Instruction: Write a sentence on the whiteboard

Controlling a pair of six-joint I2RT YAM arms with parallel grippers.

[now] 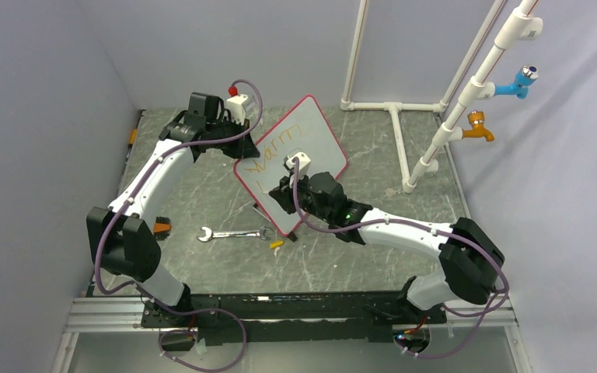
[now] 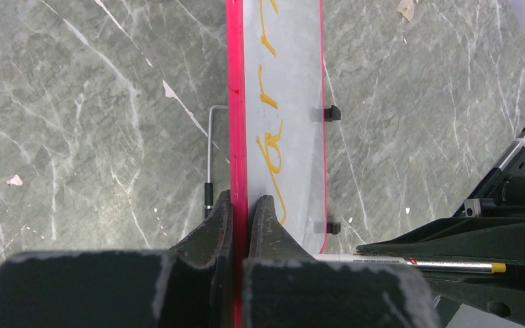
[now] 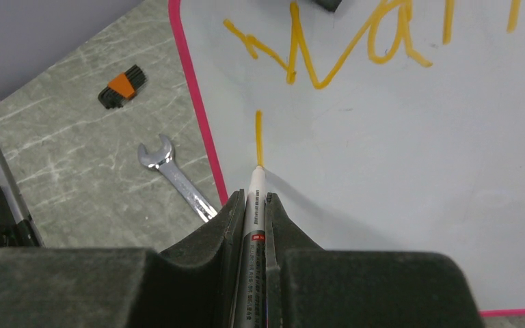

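Marker (image 3: 253, 232) tip on the tilted board (image 3: 396, 178)
A wrench (image 1: 234, 233) lies on the table (image 1: 342, 264) just before the board. The right gripper (image 3: 249, 199) is closed tight on the marker, whose tip touches the board under orange lettering (a short vertical stroke ends there). The board stands mid-table. Behind it, the left gripper (image 2: 240, 205) is clamped on the red rim.

Marbled table (image 1: 202, 186) bears a wrench (image 1: 233, 233), hex-key set (image 3: 122, 87) and yellow cap (image 1: 277, 245).
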